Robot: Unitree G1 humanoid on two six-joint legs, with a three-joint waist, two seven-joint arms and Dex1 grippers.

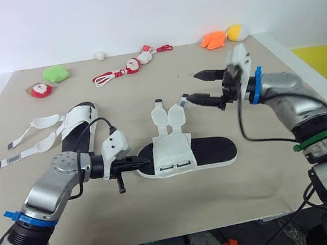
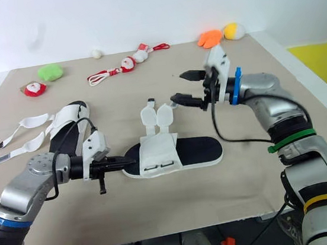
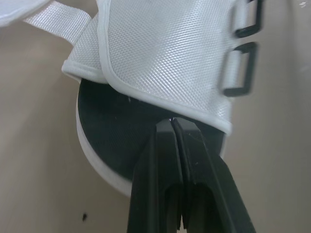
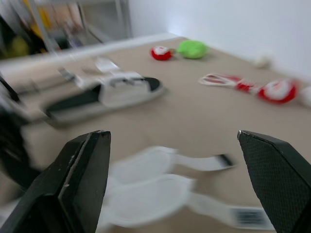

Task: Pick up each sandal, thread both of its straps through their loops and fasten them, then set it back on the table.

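One sandal point(image 1: 206, 152), black-soled with a white upper, lies flat mid-table, its two white straps point(image 1: 169, 116) loose and pointing away from me. My left gripper point(image 1: 142, 159) is shut, its tips resting on the sandal's near-left end; in the left wrist view its fingertips point(image 3: 171, 127) meet on the black insole at the edge of the white upper point(image 3: 165, 53). My right gripper point(image 1: 191, 87) hovers open above the table, just right of the strap ends. The second sandal point(image 1: 79, 125) lies at the left with its straps point(image 1: 31, 137) spread out leftward.
Along the far edge sit a green plush point(image 1: 55, 73), a red-and-white plush point(image 1: 40, 90), a white ball point(image 1: 100, 55), a red-corded toy point(image 1: 132, 65), an orange plush point(image 1: 213, 39) and a yellow one point(image 1: 235, 32). The table's front edge point(image 1: 166, 239) is close.
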